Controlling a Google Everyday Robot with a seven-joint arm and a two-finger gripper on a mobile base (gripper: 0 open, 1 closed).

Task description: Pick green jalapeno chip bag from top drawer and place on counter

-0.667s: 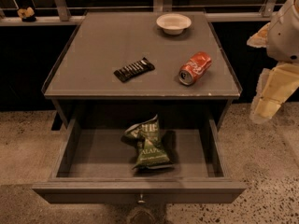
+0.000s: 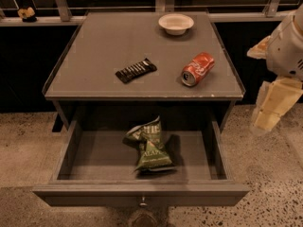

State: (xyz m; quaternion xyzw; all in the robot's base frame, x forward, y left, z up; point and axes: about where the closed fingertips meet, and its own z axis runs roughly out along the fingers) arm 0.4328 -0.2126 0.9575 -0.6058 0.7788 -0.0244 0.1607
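Note:
The green jalapeno chip bag [image 2: 150, 145] lies crumpled in the middle of the open top drawer [image 2: 66, 150], which is pulled out towards me with its knob [image 2: 142, 202] at the front. The counter [image 2: 104, 46] is the grey top of the cabinet above it. My gripper [image 2: 271, 109] hangs at the right edge of the view, beside the cabinet's right side, higher than the drawer opening. It is well apart from the bag and holds nothing that I can see.
On the counter lie a black ribbed candy bar [image 2: 136, 70], a red soda can [image 2: 198, 68] on its side and a white bowl [image 2: 175, 23] at the back. A speckled floor surrounds the cabinet. A railing runs behind it.
My arm at the right has dropped slightly. The bag, the drawer and the things on the counter have not moved.

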